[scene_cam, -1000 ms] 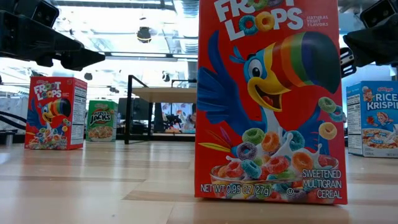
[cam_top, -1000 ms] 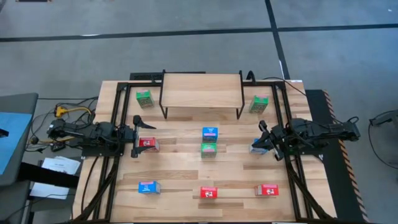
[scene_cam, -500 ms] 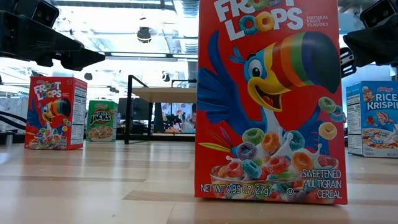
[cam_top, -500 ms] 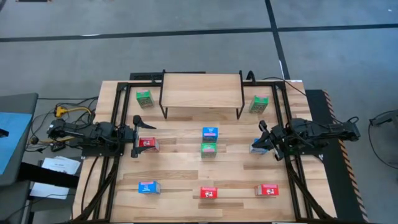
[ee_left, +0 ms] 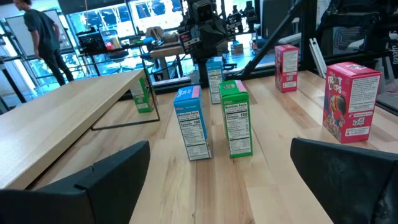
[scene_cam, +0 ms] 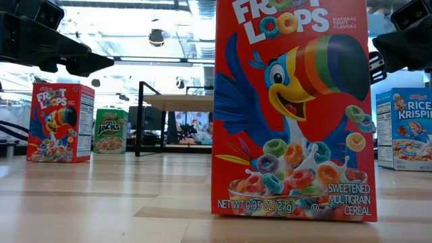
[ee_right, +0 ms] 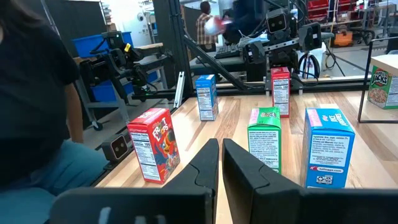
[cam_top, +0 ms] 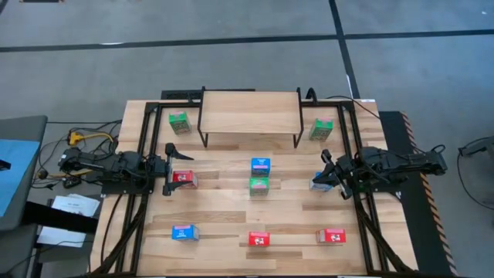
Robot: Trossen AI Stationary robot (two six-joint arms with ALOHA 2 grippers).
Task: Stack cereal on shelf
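Along the bottom edge of the high view: blue box, red box, second red box. Mid-frame left: left gripper, fingers spread wide, empty, just beside third red box. Centre: middle green box, then second blue box. Mid-frame right: right gripper, fingers pressed together, holding nothing, near third blue box. Farther up: shelf, flanked by left green box and right green box. Probably light, stiff cardboard, easily tipped; best pinched across the narrow sides, mid-height.
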